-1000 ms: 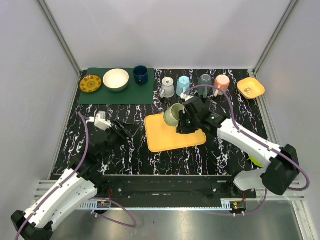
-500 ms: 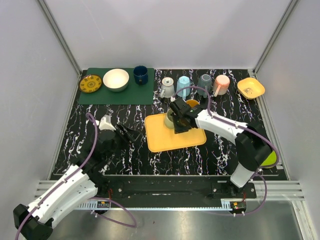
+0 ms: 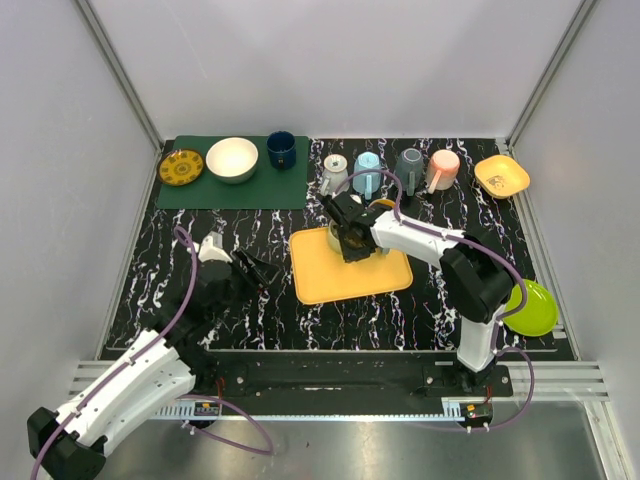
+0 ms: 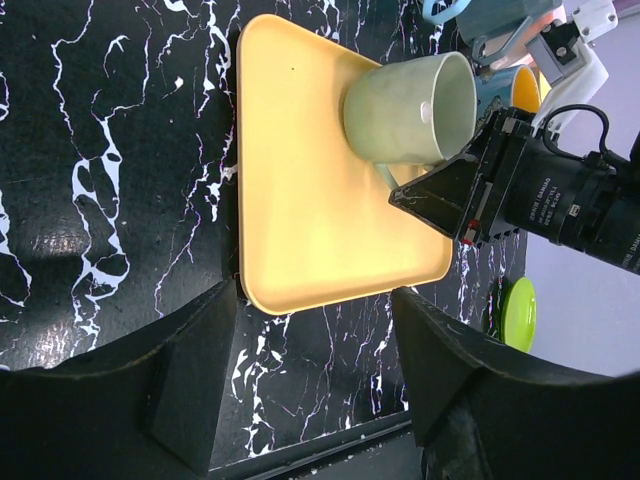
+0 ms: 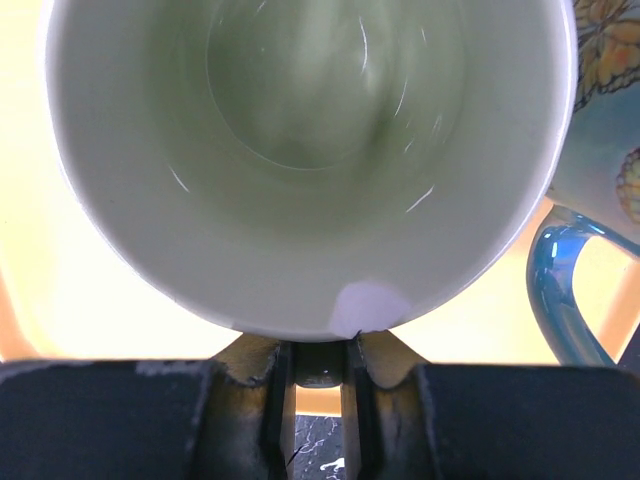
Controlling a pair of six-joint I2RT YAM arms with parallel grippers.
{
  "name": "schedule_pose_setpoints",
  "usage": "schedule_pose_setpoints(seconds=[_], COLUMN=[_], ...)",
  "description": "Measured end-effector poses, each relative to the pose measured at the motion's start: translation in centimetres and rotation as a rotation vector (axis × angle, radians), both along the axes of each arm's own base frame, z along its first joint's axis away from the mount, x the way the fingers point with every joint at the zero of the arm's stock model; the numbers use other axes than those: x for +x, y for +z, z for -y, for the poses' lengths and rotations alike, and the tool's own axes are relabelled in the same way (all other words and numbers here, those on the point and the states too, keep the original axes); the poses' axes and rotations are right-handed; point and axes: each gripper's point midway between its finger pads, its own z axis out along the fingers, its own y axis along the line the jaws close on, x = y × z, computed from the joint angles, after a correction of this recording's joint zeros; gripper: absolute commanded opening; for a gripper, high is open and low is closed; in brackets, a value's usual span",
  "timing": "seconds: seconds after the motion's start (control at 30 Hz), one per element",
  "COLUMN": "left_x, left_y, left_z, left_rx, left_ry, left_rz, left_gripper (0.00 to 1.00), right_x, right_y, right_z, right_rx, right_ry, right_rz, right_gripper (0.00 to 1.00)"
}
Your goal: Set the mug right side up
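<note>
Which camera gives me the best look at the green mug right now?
Left wrist: the whole green mug shows from the side, over the yellow tray, handle in the right gripper. Right wrist sees only its mouth and inside. In the top view the gripper mostly hides it.

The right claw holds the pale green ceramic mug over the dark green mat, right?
No: the right claw holds the pale green ceramic mug over the yellow plastic tray, not the dark green mat, as the left wrist view shows.
</note>
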Motion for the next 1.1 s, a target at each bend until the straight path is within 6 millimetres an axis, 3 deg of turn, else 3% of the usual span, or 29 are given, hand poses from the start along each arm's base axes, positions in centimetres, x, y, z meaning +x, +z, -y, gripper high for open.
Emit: schedule_pose_setpoints(seconds=[0.37,0.4,0.43,0.53,0.67,0.77,0.87,0.93,1.1], left_x=[0.1,0.1,0.1,0.1,0.1,0.2,0.4,0.7,2.5], left_y=[-0.5,-0.6,-0.7,-0.8,-0.9,-1.1,-0.8,-0.4,1.8], left_z=[0.0,0.0,0.0,0.0,0.0,0.0,0.0,0.0,0.0], left_rx=[0.019,0.023,0.026,0.032,0.044,0.056,0.067,0.08,0.168], left_ry=[-0.002,-0.002,-0.003,-0.006,-0.01,-0.014,-0.016,-0.015,-0.016], left_rz=[-0.013,-0.017,-0.018,-0.017,-0.021,-0.027,-0.022,-0.013,0.029], left_gripper=[0.66,0.67,0.67,0.68,0.69,0.69,0.7,0.7,0.71], right_x=[0.9,0.9,0.9,1.0,1.4,1.6,1.7,1.8,1.2], right_y=[-0.1,-0.1,-0.1,0.0,0.4,1.3,3.6,6.2,15.4], right_z=[1.0,1.0,1.1,1.4,1.5,1.4,1.0,0.2,-1.0], right_rx=[-0.072,-0.076,-0.078,-0.093,-0.1,-0.085,-0.044,0.017,0.218], right_ry=[-0.001,-0.001,0.0,-0.003,-0.012,-0.015,-0.013,-0.009,0.006], right_rz=[0.026,0.028,0.029,0.037,0.054,0.071,0.101,0.139,0.285], right_gripper=[0.0,0.05,0.26,0.56,0.74,0.8,0.81,0.82,0.82])
